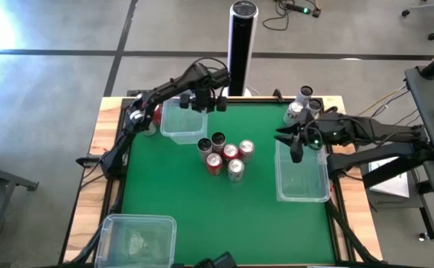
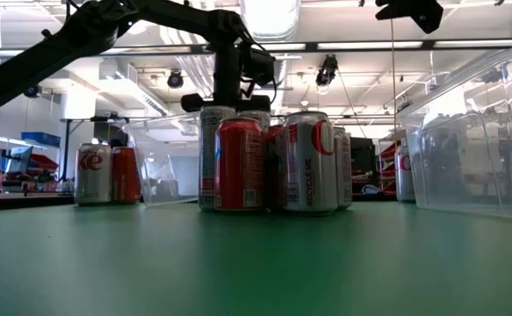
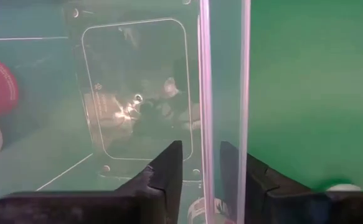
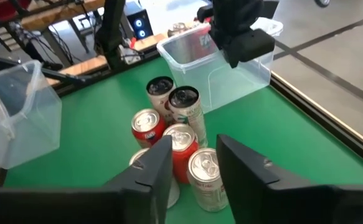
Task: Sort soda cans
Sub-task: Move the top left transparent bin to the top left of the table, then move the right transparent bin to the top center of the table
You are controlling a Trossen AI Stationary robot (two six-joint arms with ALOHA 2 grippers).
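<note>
Step in hand: sorting has not begun, by my reading; neither hand carries a can.
Can cluster (image 1: pixel 225 155): six cans, red, dark and silver-white, standing upright and packed together at the middle of the green surface (image 1: pixel 202 201).
Other cans: two (image 1: pixel 151 119) just outside the far bin (image 1: pixel 182 119), on its side away from the cluster; two or three (image 1: pixel 301 104) at the surface's far edge, beyond the side bin (image 1: pixel 302 173).
Left hand (image 1: pixel 202 103): over the far bin's rim, fingers (image 3: pixel 169 165) spread, one on each side of its clear wall, gripping nothing.
Right hand (image 1: pixel 295 141): raised above the side bin's far end, pointed at the cluster, fingers (image 4: pixel 153 165) parted and empty.
Near bin (image 1: pixel 137 237): at the surface's front edge, well apart from the cluster.
Next move: probably a lowering of the right hand into the side bin, with the left staying by the far bin.
</note>
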